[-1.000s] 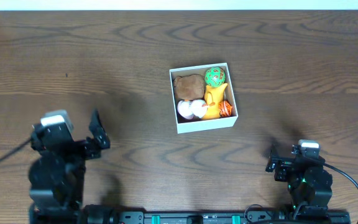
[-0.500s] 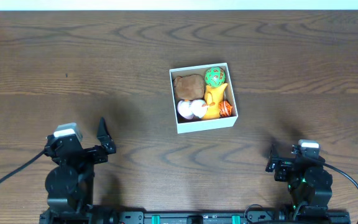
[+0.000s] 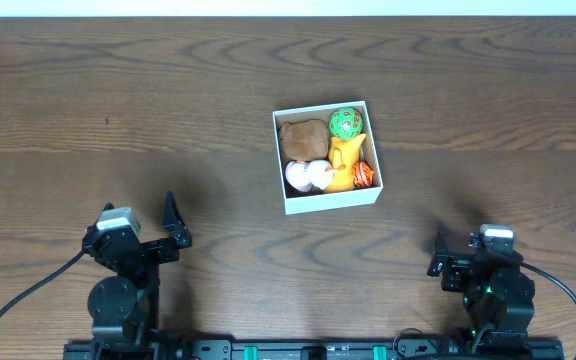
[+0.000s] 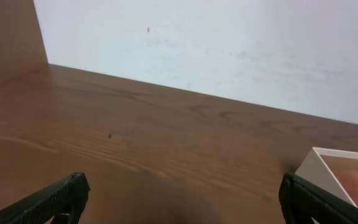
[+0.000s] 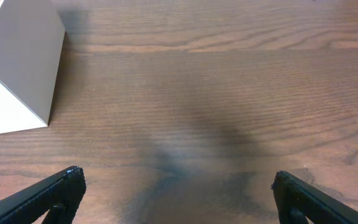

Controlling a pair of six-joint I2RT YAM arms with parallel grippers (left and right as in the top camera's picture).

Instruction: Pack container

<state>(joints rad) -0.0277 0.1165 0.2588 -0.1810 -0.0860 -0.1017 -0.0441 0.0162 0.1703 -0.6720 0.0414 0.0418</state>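
Note:
The container [image 3: 334, 199] is a square white box at the table's middle, holding a brown plush [image 3: 304, 138], a green ball [image 3: 346, 123], a yellow toy [image 3: 345, 155], a white-pink toy [image 3: 308, 177] and a small orange toy [image 3: 365, 175]. My left gripper [image 3: 140, 224] sits near the front left, far from the box, open and empty. In the left wrist view the gripper [image 4: 182, 194] shows bare wood between its tips, with the container's corner [image 4: 327, 165] at right. My right gripper [image 3: 466, 248] rests open at the front right; in its own view [image 5: 179, 182] the container's wall [image 5: 20, 68] stands at upper left.
Dark wooden table [image 3: 118, 90] all round the box. A pale wall [image 4: 229, 43] rises behind the table's far edge. Cables trail from both wrists toward the front edge.
My left arm has drawn back toward the front edge and shifted slightly right, gripper still open. The right arm and the box's contents have not moved.

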